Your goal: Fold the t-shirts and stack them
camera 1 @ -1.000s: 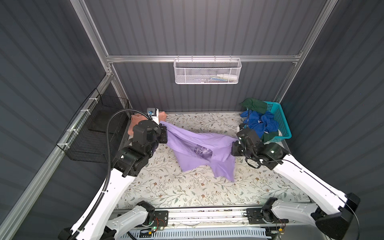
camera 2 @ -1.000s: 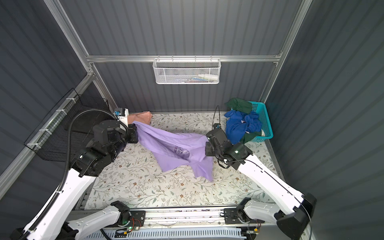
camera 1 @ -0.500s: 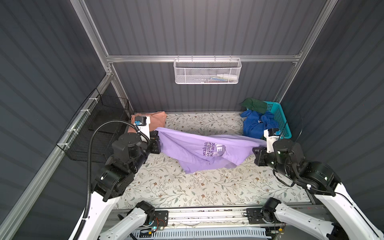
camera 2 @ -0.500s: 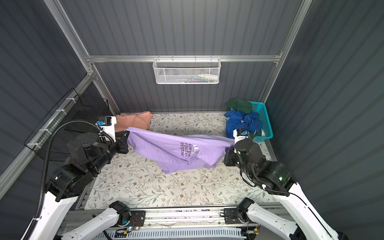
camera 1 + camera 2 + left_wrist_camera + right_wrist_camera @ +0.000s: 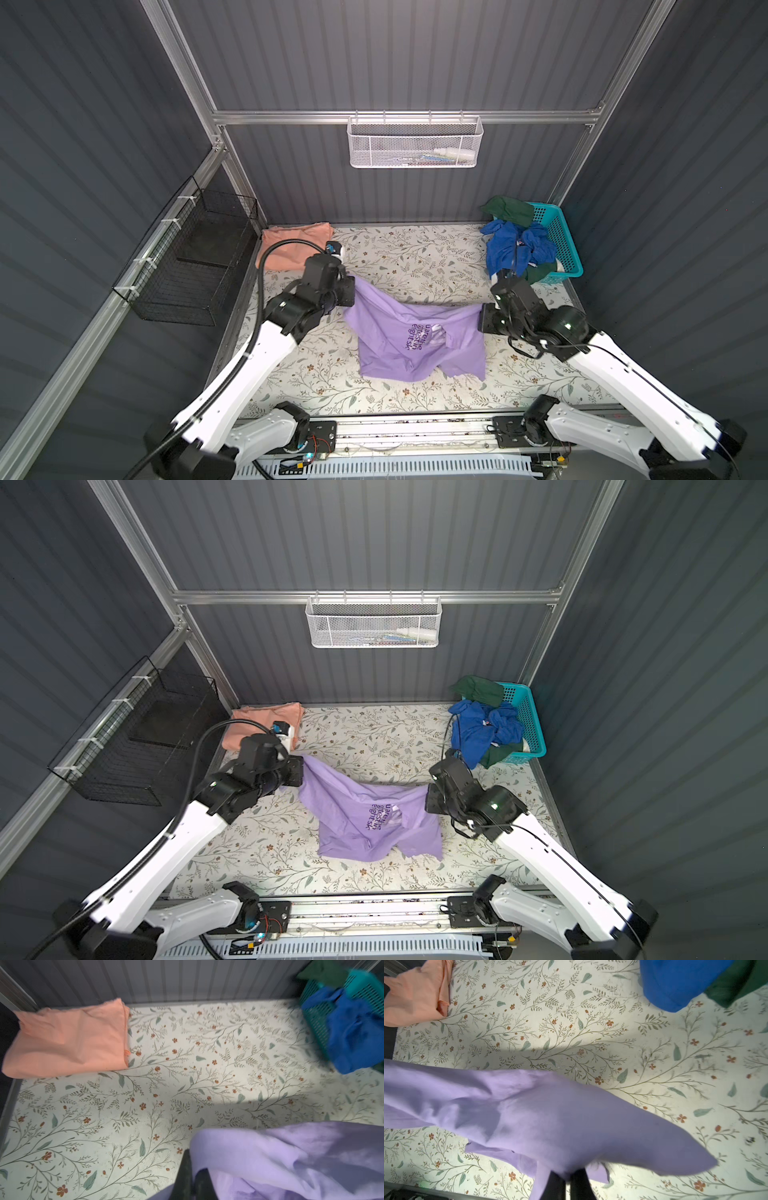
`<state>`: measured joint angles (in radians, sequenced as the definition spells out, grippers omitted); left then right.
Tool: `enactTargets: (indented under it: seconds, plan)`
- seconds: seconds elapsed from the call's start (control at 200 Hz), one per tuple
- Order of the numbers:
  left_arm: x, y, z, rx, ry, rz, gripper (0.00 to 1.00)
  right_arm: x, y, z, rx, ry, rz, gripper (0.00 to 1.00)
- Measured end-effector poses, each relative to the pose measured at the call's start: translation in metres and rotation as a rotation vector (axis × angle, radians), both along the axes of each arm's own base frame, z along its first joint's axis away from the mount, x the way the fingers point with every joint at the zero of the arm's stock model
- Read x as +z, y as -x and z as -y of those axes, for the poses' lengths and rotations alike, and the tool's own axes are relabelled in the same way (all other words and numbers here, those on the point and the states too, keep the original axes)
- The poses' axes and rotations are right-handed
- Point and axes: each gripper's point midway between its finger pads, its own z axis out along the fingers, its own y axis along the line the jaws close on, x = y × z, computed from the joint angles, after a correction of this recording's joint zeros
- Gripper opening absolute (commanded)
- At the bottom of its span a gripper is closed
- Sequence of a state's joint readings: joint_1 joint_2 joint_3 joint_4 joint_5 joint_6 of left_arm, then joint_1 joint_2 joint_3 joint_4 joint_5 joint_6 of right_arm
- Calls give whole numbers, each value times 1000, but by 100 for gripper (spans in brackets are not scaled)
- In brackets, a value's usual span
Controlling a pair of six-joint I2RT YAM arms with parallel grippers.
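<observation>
Over the middle of the floral-patterned worktop (image 5: 415, 257) hangs the lavender-purple cotton t-shirt (image 5: 386, 332). It is stretched from side to side, with both ends lifted and the cloth sagging and wrinkled between them. Whether its lower edge touches the worktop cannot be told. The dark purple lettering (image 5: 415, 341) on its chest faces up and is turned sideways in both top views.

The left gripper (image 5: 353, 291) is closed tightly on the left end of this shirt, and in the left wrist view its dark fingers (image 5: 184, 1176) pinch the purple cloth. The right gripper (image 5: 482, 320) is closed in the same way on the right end, and the right wrist view shows the cloth running out from its fingers (image 5: 579, 1188).

The salmon-orange cotton t-shirt (image 5: 291, 245) lies folded flat in the far left corner of the worktop, apart from the lavender one. At the far right corner stands a turquoise plastic lattice basket (image 5: 561, 245). A crumpled blue garment (image 5: 511, 249) spills over its rim, and a dark green garment (image 5: 507, 210) lies across its far end. A white wire mesh basket (image 5: 415, 143) hangs on the back wall, and a black wire basket (image 5: 195, 257) is fixed on the left wall.
</observation>
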<state>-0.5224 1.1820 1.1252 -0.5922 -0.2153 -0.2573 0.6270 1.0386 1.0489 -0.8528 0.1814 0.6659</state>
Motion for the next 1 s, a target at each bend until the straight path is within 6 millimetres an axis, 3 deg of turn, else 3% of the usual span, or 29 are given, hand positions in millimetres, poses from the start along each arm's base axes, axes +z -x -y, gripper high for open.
enactTargets:
  seconds: [0.12, 0.225, 0.28, 0.295, 0.33, 0.34, 0.38, 0.415, 0.445, 0.465, 0.485, 0.57, 0.605, 0.63, 0.705, 0.815, 1.001]
  plan:
    - [-36, -31, 15, -7, -62, -85, 0, -31, -32, 2, -29, 22, -74, 0]
    - [-49, -67, 27, 1, -59, -96, 0, -59, -55, 5, -37, 38, -150, 0]
    - [-53, -89, 30, 11, -45, -94, 0, -68, -67, 6, -41, 41, -179, 12]
    - [-55, -97, 30, 16, -44, -97, 3, -71, -71, 7, -44, 42, -185, 12]
    - [-57, -113, 31, 27, -38, -92, 23, -75, -79, 9, -49, 48, -194, 12]
    - [-57, -118, 32, 30, -35, -89, 25, -76, -82, 9, -50, 49, -197, 12]
    - [-58, -139, 32, 44, -35, -77, 11, -80, -90, 11, -56, 50, -203, 16]
    - [-60, -157, 32, 53, -39, -71, 8, -83, -96, 14, -61, 49, -207, 27]
    - [-61, -173, 32, 66, -40, -66, 18, -84, -101, 17, -65, 51, -208, 37]
    - [-62, -182, 31, 72, -45, -61, 41, -85, -103, 19, -72, 49, -209, 42]
    - [-62, -192, 32, 74, -51, -53, 55, -85, -105, 21, -77, 50, -210, 47]
    - [-66, -218, 29, 99, -66, -40, 79, -82, -109, 26, -78, 50, -204, 59]
    - [-67, -220, 26, 105, -71, -40, 94, -80, -110, 26, -74, 45, -198, 60]
    - [-70, -219, 24, 109, -76, -47, 98, -78, -110, 25, -77, 36, -194, 60]
    - [-69, -211, 20, 114, -75, -45, 98, -73, -106, 21, -61, 11, -182, 60]
    - [-61, -178, 14, 103, -47, -44, 98, -70, -93, 9, -33, -27, -172, 61]
    - [-47, -122, 21, 54, 96, -29, 94, -97, -67, -22, 36, -57, -253, 60]
